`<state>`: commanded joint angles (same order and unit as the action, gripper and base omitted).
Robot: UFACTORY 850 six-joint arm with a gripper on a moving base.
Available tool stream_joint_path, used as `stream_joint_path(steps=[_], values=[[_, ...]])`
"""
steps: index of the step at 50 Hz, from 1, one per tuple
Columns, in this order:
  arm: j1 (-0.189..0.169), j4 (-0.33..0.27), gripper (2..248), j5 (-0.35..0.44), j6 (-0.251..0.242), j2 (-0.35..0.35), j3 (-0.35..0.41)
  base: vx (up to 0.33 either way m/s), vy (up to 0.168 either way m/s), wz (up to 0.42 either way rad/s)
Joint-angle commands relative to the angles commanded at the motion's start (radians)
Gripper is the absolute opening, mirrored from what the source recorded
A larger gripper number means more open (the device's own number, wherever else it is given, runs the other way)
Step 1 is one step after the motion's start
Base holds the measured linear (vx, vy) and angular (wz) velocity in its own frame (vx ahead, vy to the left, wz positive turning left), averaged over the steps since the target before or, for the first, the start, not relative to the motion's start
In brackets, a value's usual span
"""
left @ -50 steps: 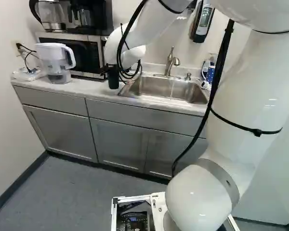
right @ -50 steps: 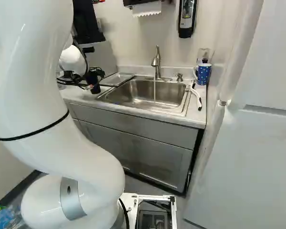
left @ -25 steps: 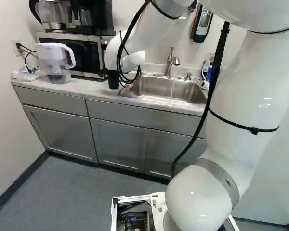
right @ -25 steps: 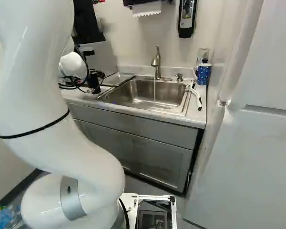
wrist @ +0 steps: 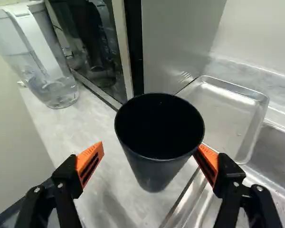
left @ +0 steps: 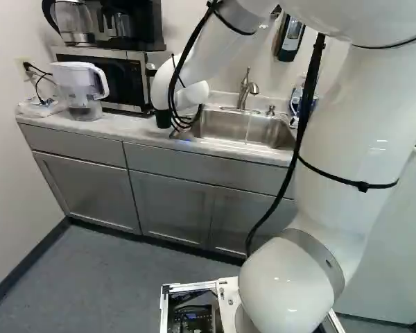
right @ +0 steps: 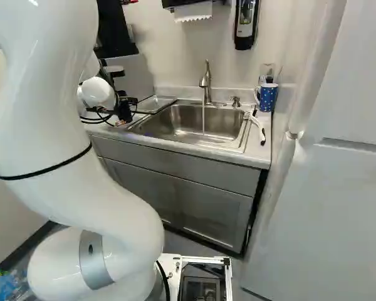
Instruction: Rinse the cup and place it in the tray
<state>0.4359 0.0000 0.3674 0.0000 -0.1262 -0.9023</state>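
In the right base view my gripper (right: 129, 102) is low over the counter left of the sink, partly hidden by the arm. The black cup (right: 123, 113) stands upright there; the left base view also shows the cup (left: 163, 119). Seen from the wrist, the gripper (wrist: 149, 151) is open around the cup (wrist: 156, 166), which is empty inside as far as visible. One orange pad is against or very close to the cup's side; the other stands apart from it. A shallow metal tray (wrist: 223, 109) lies beyond the cup, beside the sink.
Water runs from the faucet (right: 205, 81) into the sink (right: 188, 125). A pitcher (wrist: 52, 71) and a microwave (left: 118, 80) stand left of the cup. A blue dotted mug (right: 267, 97) and a white-handled brush (right: 258, 125) are right of the sink.
The arm's wrist and the gripper have shifted slightly lower beside the cup in the right base view. The cup stays in place, and the base has not moved.
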Motion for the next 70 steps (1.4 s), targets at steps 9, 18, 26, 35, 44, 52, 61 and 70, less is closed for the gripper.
stream_joint_path(steps=[9,18,26,35,44,52,61,70], values=[[0.001,0.000,247,0.039,0.000,-0.005,0.015,0.000,0.000,0.000],[0.002,0.000,247,0.070,0.000,-0.008,0.028,0.000,0.000,0.000],[0.002,0.000,247,0.078,0.000,-0.005,0.031,0.000,0.000,0.000],[0.002,0.000,247,0.078,0.000,-0.005,0.031,0.000,0.000,0.000],[0.002,0.000,240,0.078,0.000,-0.005,0.031,0.000,0.000,0.000],[0.002,0.000,165,0.078,0.000,-0.005,0.031,0.000,0.000,0.000],[0.002,0.000,130,0.078,0.000,-0.005,0.031,0.000,0.000,0.000],[0.002,0.000,124,0.078,0.000,-0.001,0.030,0.000,0.000,0.000]])
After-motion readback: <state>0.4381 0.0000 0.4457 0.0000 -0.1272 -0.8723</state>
